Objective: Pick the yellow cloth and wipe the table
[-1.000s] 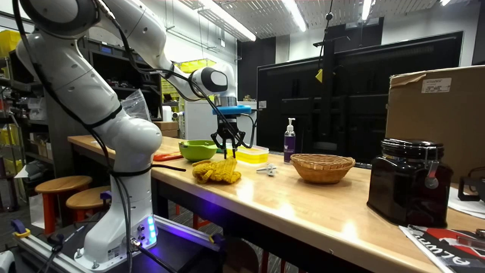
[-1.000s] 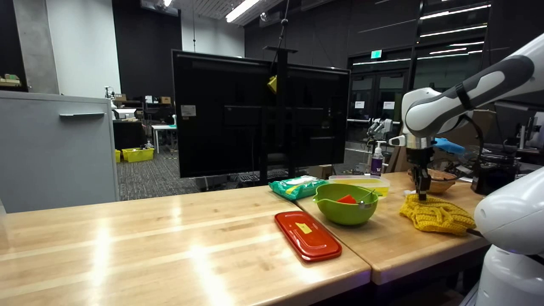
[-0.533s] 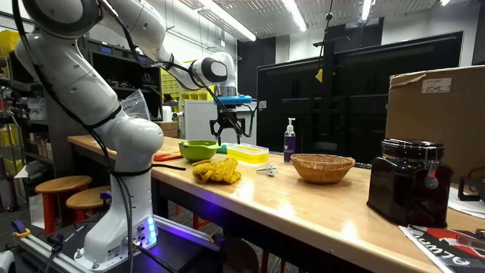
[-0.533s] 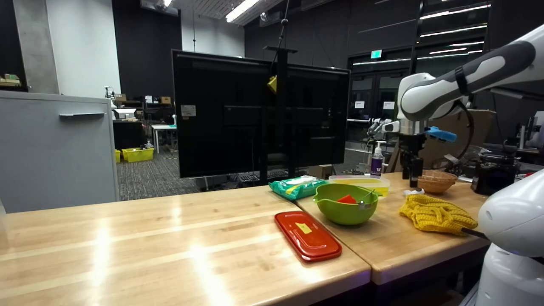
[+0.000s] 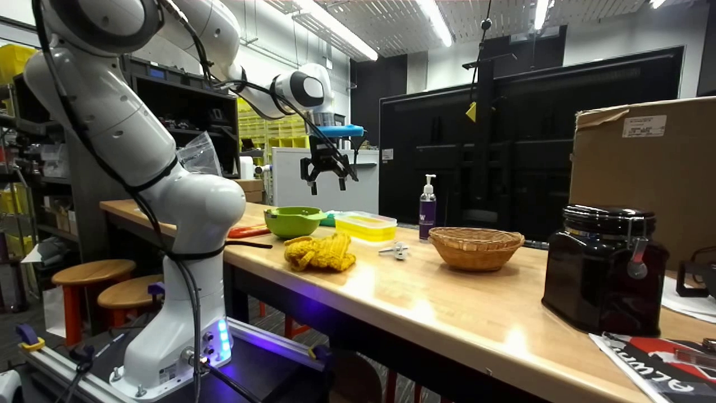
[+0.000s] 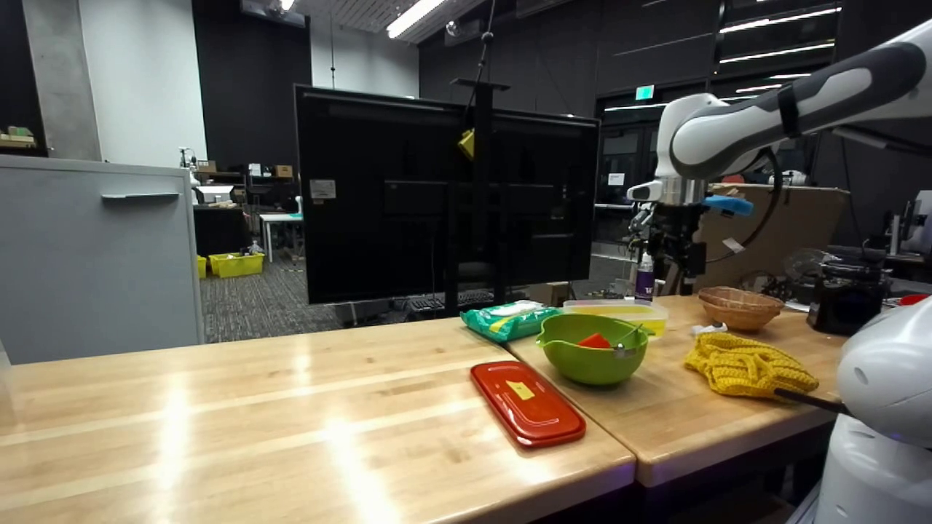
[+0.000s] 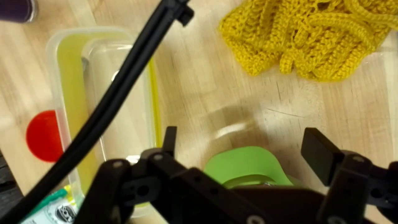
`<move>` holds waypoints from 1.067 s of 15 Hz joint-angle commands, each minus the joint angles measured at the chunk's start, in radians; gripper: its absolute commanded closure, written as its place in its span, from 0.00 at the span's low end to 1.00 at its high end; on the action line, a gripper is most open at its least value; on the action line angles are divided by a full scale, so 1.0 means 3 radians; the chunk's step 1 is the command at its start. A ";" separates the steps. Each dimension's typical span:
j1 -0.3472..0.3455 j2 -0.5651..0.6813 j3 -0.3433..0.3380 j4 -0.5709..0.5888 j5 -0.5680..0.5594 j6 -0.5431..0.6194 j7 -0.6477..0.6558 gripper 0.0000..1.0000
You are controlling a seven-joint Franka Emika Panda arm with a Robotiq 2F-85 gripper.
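The yellow cloth (image 5: 320, 252), knitted and crumpled, lies on the wooden table (image 5: 425, 288) near its edge by the robot base. It also shows in an exterior view as a bunched yellow cloth (image 6: 750, 366), and at the top right of the wrist view as the yellow cloth (image 7: 298, 40). My gripper (image 5: 328, 187) hangs well above the table, apart from the cloth. In the wrist view the gripper (image 7: 241, 133) has its jaws spread wide, with nothing held between them; part of a green bowl appears far below.
A green bowl (image 6: 593, 367) and a clear box with yellow (image 5: 366, 230) stand beyond the cloth. Around them are a pump bottle (image 5: 427, 215), a wicker basket (image 5: 475, 258), a white part (image 5: 399, 251), a wipes pack (image 6: 510, 320), a red lid (image 6: 528, 404) and a dark jar (image 5: 607, 274).
A second ago the fingers stood close together at the cloth. Since then the gripper has opened and risen, shifting towards the bowl and box; the cloth stays on the table.
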 commanded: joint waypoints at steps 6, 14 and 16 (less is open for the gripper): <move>0.0324 -0.0107 0.0004 0.0259 0.0100 -0.0147 -0.1220 0.00; 0.0316 -0.0026 -0.0022 0.0615 0.0217 -0.0458 -0.2156 0.00; 0.0314 -0.0014 -0.0024 0.0704 0.0275 -0.0545 -0.2354 0.00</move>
